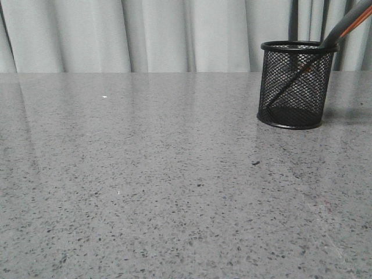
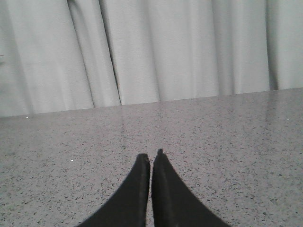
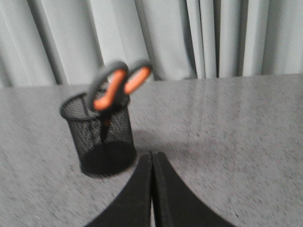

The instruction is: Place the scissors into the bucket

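Note:
The black wire-mesh bucket (image 1: 296, 84) stands upright on the grey speckled table at the right rear. The scissors (image 1: 346, 26) stand in it blades down, leaning right, with the dark grey and orange handles sticking out over the rim. In the right wrist view the bucket (image 3: 100, 139) holds the scissors (image 3: 116, 85), orange loops up. My right gripper (image 3: 152, 153) is shut and empty, apart from the bucket and beside it. My left gripper (image 2: 150, 155) is shut and empty over bare table. Neither gripper shows in the front view.
The grey speckled table (image 1: 145, 186) runs across the whole front view. Pale curtains (image 1: 145, 35) hang behind its far edge.

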You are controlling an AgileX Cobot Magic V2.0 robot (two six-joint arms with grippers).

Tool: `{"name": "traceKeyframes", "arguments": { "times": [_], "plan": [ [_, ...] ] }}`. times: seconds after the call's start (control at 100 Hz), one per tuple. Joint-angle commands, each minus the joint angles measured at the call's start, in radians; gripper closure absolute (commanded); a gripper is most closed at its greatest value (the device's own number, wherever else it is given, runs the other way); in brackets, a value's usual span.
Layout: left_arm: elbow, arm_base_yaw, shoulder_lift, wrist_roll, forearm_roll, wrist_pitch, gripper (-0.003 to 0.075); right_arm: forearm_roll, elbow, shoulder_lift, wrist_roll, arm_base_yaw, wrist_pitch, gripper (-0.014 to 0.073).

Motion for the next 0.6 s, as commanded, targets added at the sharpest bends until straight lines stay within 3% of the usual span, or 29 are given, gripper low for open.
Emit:
{"name": "traceKeyframes", "arguments": {
  "times": [0.0, 0.14, 0.36, 0.59],
  "plan": [
    [0.017, 0.004, -0.024, -0.006, -0.005, -0.07, 0.0741, -0.105, 0.029, 0.002, 0.066, -0.007, -0.121, 0.0662],
    [0.017, 0.004, -0.024, -0.006, -0.005, -0.07, 0.0741, -0.287, 0.124, -0.093, 0.161, -0.007, -0.186, 0.0662],
    [0.017, 0.004, -0.024, -0.006, -0.005, -0.07, 0.0741, -0.314, 0.246, -0.284, 0.176, -0.007, -0.184, 0.0662],
    [0.017, 0.004, -0.024, -0.006, -0.005, -0.07, 0.0741, -0.333, 0.243, -0.281, 0.178, -0.007, -0.113, 0.0662]
  ]
}}
